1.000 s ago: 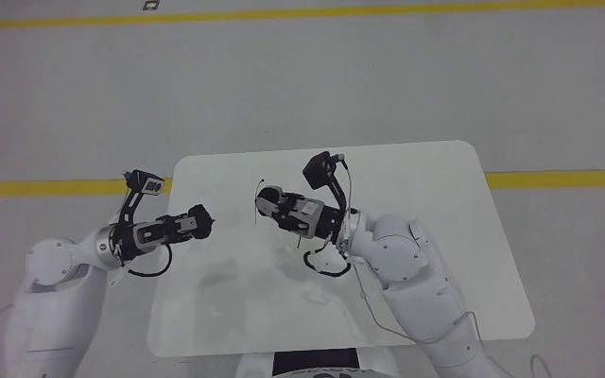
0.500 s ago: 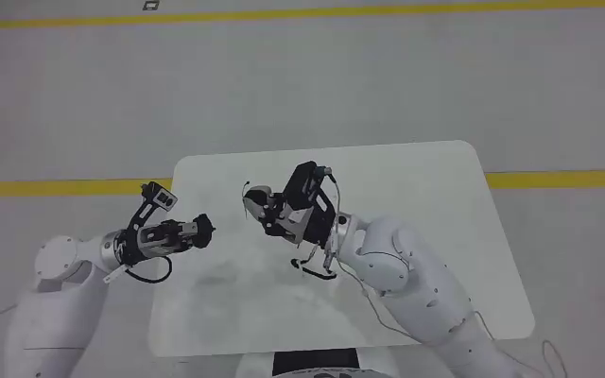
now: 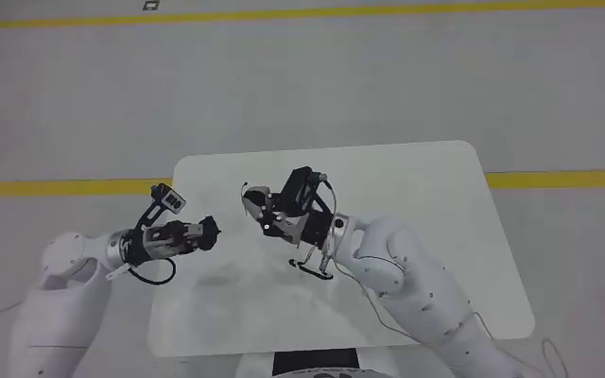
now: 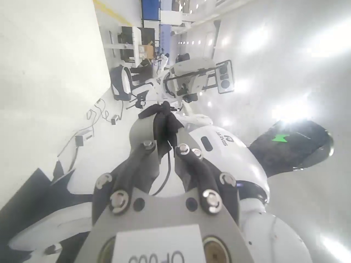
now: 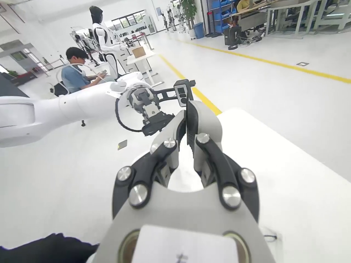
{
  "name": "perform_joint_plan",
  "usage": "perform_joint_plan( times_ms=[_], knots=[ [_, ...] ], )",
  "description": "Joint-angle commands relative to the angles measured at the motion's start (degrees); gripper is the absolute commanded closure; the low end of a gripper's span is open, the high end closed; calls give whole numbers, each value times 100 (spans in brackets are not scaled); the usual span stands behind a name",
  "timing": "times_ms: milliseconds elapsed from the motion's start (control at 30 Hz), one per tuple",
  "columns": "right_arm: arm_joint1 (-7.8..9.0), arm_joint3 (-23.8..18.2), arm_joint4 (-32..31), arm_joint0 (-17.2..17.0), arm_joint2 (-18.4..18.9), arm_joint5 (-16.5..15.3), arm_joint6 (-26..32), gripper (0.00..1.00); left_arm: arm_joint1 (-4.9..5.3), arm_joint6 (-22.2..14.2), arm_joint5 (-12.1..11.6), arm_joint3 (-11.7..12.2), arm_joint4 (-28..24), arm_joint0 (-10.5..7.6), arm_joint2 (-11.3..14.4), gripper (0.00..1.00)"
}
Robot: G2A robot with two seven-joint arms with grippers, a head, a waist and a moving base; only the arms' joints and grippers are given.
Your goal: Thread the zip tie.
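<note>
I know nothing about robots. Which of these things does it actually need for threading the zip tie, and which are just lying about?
For the job:
- thin black plastic zip tie, clamped in the jaws of the right gripper
- left gripper, apart from it
- white rounded table below both

Just there:
- yellow floor line
- small square floor plate

Left tool [image 3: 212,228] and right tool [image 3: 249,201], the latter holding the zip tie [image 3: 244,187], near but apart above the desk's [image 3: 425,189] left side.
</note>
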Motion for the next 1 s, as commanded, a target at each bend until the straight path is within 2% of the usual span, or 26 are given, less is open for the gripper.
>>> perform_joint_plan(
  times_ms=[0, 133, 367, 967],
  knots=[
    [22, 19, -229, 48, -82, 1, -138, 100, 29, 3, 117, 11, -121, -24, 61, 100],
    [77, 90, -557, 157, -256, 1, -522, 100, 82, 3, 176, 82, -161, -90, 135, 100],
    [214, 117, -867, 314, -464, 1, -1029, 100, 140, 3, 118, 283, -190, -215, 233, 100],
    [209, 194, -940, 265, -508, 1, -1114, 100, 140, 3, 118, 283, -190, -215, 233, 100]
  ],
)
